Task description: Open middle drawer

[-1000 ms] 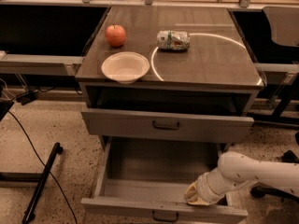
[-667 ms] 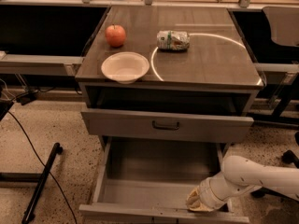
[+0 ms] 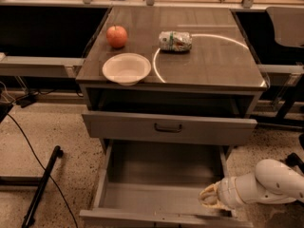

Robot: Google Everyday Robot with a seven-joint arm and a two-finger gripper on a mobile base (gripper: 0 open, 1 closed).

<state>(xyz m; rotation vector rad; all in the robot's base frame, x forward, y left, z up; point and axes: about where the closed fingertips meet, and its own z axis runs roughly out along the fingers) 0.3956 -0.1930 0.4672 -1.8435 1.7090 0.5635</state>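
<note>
Grey cabinet (image 3: 213, 65) fills centre frame. On its top: red apple (image 3: 117, 36) upper left, crushed can (image 3: 175, 41) lying on its side to the right of it, white bowl (image 3: 126, 68) at the front-left edge, below the apple. A thin white ring (image 3: 231, 38) is marked on the top; the can sits on its upper-left arc and the bowl is just beside its left edge.

Below the top is a dark slot, then the upper drawer (image 3: 114, 127), out only a little, w/ a small dark loop handle (image 3: 167, 127) at centre.

The middle drawer (image 3: 152, 194) is under that, lower centre of frame — pulled well out, deep grey box w/ bare floor and walls on show. Its front runs along the bottom edge of frame, and the face is not visible.

Arm (image 3: 270, 186) comes in from lower right, white and rounded. The gripper (image 3: 209, 197) is at the drawer's front-right corner, seemingly touching or just inside the front wall — angle is poor, so can't tell if it's apart or clamped on anything.

Floor is speckled; a black cable (image 3: 28, 137) and a dark rod (image 3: 42, 184) lie at lower left. Part of a chair (image 3: 285, 25) shows at upper right.
</note>
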